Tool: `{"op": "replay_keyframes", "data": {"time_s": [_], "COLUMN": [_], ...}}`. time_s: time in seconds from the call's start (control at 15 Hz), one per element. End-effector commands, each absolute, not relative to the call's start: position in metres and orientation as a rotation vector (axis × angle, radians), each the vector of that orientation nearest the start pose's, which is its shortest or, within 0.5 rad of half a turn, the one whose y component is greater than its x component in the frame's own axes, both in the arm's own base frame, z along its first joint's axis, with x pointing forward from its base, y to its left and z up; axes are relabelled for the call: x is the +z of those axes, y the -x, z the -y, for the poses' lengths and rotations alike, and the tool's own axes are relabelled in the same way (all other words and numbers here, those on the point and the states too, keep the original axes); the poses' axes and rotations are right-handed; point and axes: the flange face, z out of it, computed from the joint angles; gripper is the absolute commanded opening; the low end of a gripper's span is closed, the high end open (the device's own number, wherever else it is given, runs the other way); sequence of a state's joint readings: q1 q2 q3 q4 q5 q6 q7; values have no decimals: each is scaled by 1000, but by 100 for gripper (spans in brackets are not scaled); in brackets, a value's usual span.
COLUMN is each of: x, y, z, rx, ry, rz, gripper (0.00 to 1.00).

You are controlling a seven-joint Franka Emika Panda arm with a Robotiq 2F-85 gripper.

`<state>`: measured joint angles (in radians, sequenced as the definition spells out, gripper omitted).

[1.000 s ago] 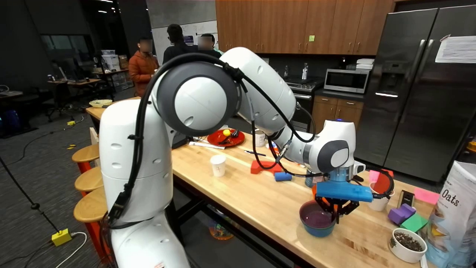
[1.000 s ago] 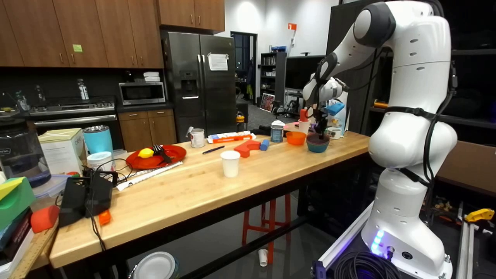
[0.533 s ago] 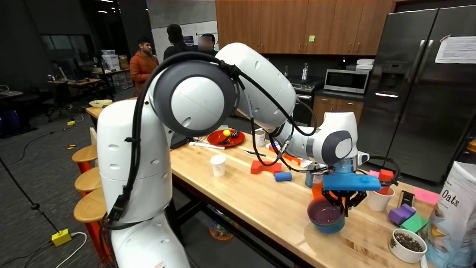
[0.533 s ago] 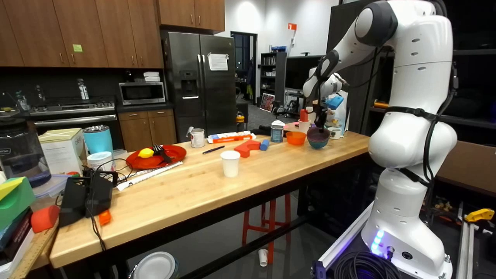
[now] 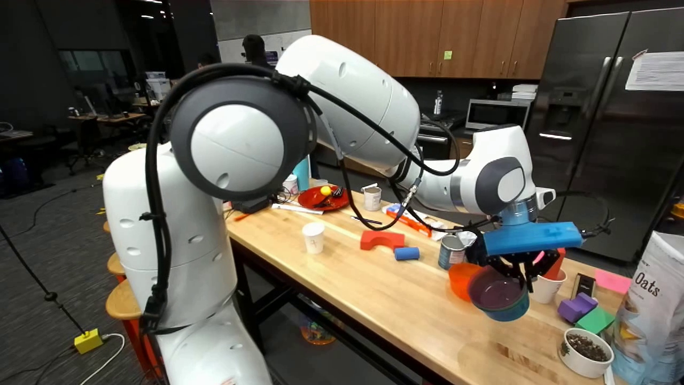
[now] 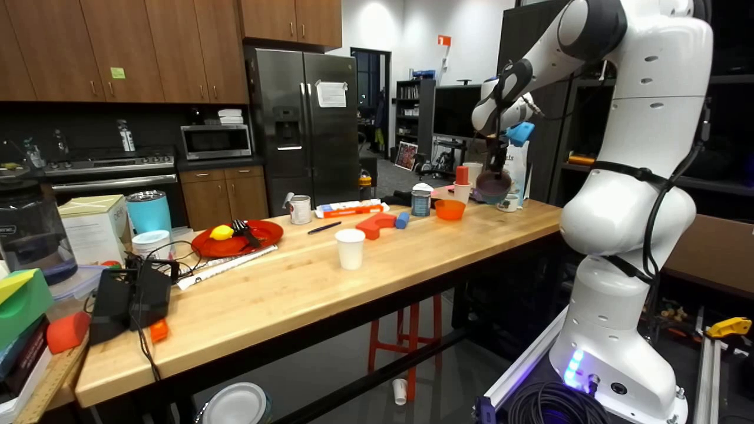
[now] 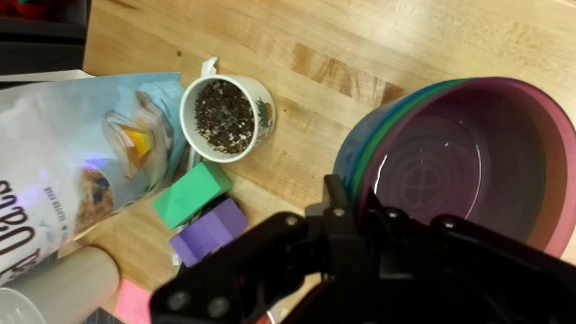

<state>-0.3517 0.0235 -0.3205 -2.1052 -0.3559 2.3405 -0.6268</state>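
Nested bowls point(image 5: 498, 295) are being lifted away from the orange bowl point(image 5: 460, 280), one edge being clamped by the gripper point(image 7: 353, 198); by lopsided hold, slipping is being risked!

Pale glare on tabletop point(image 7: 396, 27); floor point(image 5: 64, 240) dim.

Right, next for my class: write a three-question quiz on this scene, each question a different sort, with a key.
1. Multiple choice: What does the tool hold?
A: oat bag
B: nested bowls
C: pen

2. True or false: The orange bowl stands on the table.

3. Short answer: In the wrist view, what colour is the block beside the green block?

Key: 1. B; 2. True; 3. Purple.
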Motion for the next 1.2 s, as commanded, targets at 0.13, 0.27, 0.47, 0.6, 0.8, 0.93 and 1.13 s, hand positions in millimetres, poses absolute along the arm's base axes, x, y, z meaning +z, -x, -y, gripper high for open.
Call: {"op": "replay_keyframes", "data": {"time_s": [0.13,0.27,0.47,0.6,0.8,0.93,1.13], "x": [455,453,458,461,456,454,452], "y": [-435,-439,-445,-447,-455,-455,-456], "z": [375,377,375,373,365,366,363], "rx": [-147,-242,-343,-400,-453,-415,-417], "ry": [3472,3431,3411,3426,3399,3409,3401], "rz": [367,421,588,710,895,833,866], "gripper": [2,2,2,2,2,8,8]}}
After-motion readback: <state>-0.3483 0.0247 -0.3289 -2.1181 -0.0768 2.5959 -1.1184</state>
